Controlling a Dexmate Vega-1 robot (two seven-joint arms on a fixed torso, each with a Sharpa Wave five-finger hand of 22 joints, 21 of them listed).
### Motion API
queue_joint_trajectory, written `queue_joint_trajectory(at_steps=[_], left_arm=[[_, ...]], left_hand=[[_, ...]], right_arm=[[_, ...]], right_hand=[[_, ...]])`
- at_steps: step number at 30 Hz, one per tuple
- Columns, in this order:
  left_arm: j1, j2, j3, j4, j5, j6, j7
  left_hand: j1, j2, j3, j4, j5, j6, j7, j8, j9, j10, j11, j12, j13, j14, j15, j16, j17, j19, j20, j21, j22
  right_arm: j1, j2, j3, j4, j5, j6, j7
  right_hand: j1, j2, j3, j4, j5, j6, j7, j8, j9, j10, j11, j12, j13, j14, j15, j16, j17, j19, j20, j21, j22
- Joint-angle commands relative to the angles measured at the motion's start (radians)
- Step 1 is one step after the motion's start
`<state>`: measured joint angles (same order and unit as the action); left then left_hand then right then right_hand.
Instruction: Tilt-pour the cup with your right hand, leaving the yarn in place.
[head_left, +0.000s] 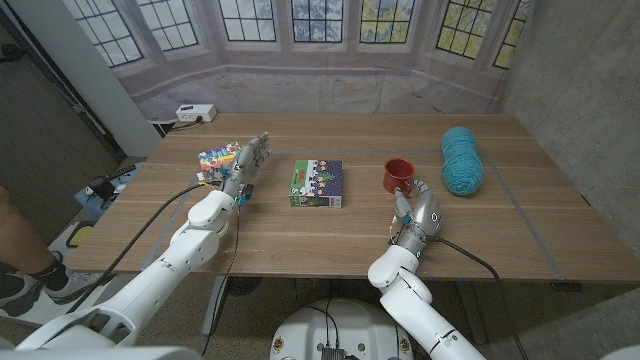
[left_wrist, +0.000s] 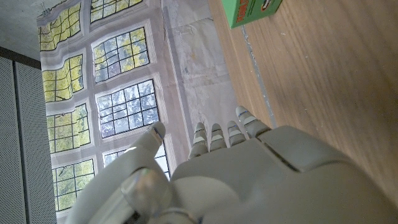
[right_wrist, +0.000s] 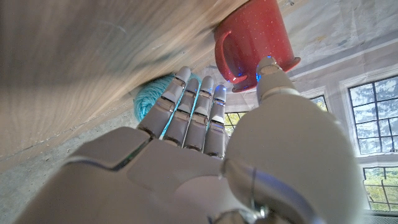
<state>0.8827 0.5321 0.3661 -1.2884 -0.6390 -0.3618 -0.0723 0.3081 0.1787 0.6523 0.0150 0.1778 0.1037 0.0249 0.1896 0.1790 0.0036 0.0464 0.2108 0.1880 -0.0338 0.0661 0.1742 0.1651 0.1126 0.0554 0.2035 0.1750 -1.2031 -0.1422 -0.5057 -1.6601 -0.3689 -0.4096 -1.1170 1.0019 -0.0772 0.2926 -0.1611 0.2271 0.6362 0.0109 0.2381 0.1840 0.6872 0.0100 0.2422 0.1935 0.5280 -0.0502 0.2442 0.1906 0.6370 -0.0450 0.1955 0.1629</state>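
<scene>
Red cup is standing upright on the wooden table, right of centre, handle turned toward the robot. The teal yarn is lying well to its right, apart from the cup, nearer the table's far right corner.

Right hand is sitting just on the near side of the cup, fingers reaching up toward it. In the right wrist view, the right hand is showing its fingers straight and side by side, thumb apart and pointing at the cup near the handle. It is gripping nothing; whether the thumb tip is touching the handle, cannot tell. Yarn is peeking out past the fingertips in that view.

Left hand is raised at the left side of the table, fingers extended and spread, holding nothing. In the left wrist view the left hand is showing fingers extended with the thumb standing off to one side.

A green box is lying flat at table centre, between the two hands; its corner is visible in the left wrist view. A colourful packet is lying just beside the left hand, on its left. A white power strip is resting on the table's far left corner.
</scene>
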Motion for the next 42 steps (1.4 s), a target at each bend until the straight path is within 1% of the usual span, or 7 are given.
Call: queue_joint_trajectory(at_steps=[1,13,17,20,33,37,42], left_arm=[[0.014,0.006,0.001,-0.025,0.006,0.007,0.011],[0.022,0.005,0.001,-0.035,0.0,0.009,0.012],[0.026,0.006,-0.001,-0.039,0.001,0.008,0.015],[0.028,0.006,-0.001,-0.04,0.001,0.007,0.017],[0.035,0.004,-0.001,-0.039,-0.003,0.01,0.019],[0.034,0.003,-0.001,-0.037,-0.004,0.008,0.017],[0.031,0.0,0.002,-0.032,-0.004,0.007,0.013]], left_hand=[[0.015,-0.001,0.0,-0.008,0.007,0.011,0.004,0.0,0.003,0.006,-0.001,0.003,0.004,0.006,0.002,0.005,0.002,0.008,0.0,-0.002,0.001],[0.017,0.0,-0.002,-0.011,0.007,0.012,0.0,-0.001,0.003,0.007,-0.001,0.003,0.005,0.009,0.003,0.005,0.002,0.011,0.0,-0.002,0.001],[0.017,0.0,-0.002,-0.011,0.007,0.013,-0.001,-0.001,0.003,0.008,0.001,0.003,0.005,0.009,0.003,0.005,0.002,0.01,0.0,-0.002,0.001],[0.018,-0.001,-0.003,-0.012,0.007,0.013,-0.001,-0.001,0.004,0.008,0.0,0.003,0.005,0.009,0.002,0.005,0.002,0.011,0.0,-0.002,0.001],[0.02,0.0,-0.004,-0.014,0.007,0.017,-0.004,0.0,0.004,0.009,0.004,0.003,0.005,0.01,0.002,0.005,0.002,0.011,0.0,-0.002,0.001],[0.02,0.0,-0.005,-0.015,0.007,0.017,-0.007,0.0,0.004,0.01,0.002,0.003,0.005,0.011,0.002,0.005,0.002,0.012,0.0,-0.002,0.001],[0.021,0.0,-0.005,-0.016,0.007,0.019,-0.012,0.0,0.004,0.012,0.003,0.003,0.005,0.011,0.003,0.005,0.002,0.012,0.0,-0.002,0.001]], right_arm=[[-0.001,0.0,0.011,0.019,-0.005,0.013,0.0],[0.006,-0.007,0.012,0.03,-0.001,0.014,0.0],[0.01,-0.007,0.012,0.036,-0.004,0.017,0.0],[0.014,-0.007,0.012,0.04,-0.004,0.019,0.0],[0.021,0.001,0.018,0.05,-0.019,0.021,0.0],[0.019,0.003,0.022,0.049,-0.024,0.02,0.0],[0.015,0.006,0.026,0.047,-0.031,0.02,0.0]], right_hand=[[0.014,0.005,0.006,0.003,0.006,0.023,-0.003,0.009,0.004,0.029,-0.003,0.014,0.007,0.026,-0.052,0.009,0.006,0.006,-0.006,-0.002,0.004],[0.018,0.013,0.0,0.009,0.005,0.074,-0.011,0.014,0.005,0.086,-0.023,0.04,0.021,0.06,-0.07,0.017,0.013,0.013,-0.013,-0.003,0.004],[0.022,0.016,-0.001,0.009,0.004,0.085,-0.012,0.014,0.006,0.098,-0.015,0.047,0.025,0.069,-0.071,0.019,0.015,0.016,-0.015,-0.003,0.004],[0.023,0.018,-0.002,0.009,0.004,0.093,-0.011,0.014,0.006,0.106,-0.025,0.053,0.028,0.076,-0.072,0.02,0.016,0.017,-0.016,-0.003,0.004],[0.037,0.029,-0.003,0.008,0.003,0.125,-0.02,0.015,0.008,0.138,-0.033,0.075,0.041,0.109,-0.088,0.031,0.021,0.025,-0.02,-0.003,0.004],[0.044,0.038,-0.006,0.01,0.001,0.154,-0.024,0.017,0.01,0.168,-0.049,0.095,0.051,0.14,-0.101,0.042,0.027,0.046,-0.033,0.004,0.005],[0.048,0.041,-0.01,0.01,-0.001,0.17,-0.03,0.019,0.011,0.185,-0.065,0.107,0.058,0.152,-0.106,0.047,0.031,0.051,-0.036,0.004,0.006]])
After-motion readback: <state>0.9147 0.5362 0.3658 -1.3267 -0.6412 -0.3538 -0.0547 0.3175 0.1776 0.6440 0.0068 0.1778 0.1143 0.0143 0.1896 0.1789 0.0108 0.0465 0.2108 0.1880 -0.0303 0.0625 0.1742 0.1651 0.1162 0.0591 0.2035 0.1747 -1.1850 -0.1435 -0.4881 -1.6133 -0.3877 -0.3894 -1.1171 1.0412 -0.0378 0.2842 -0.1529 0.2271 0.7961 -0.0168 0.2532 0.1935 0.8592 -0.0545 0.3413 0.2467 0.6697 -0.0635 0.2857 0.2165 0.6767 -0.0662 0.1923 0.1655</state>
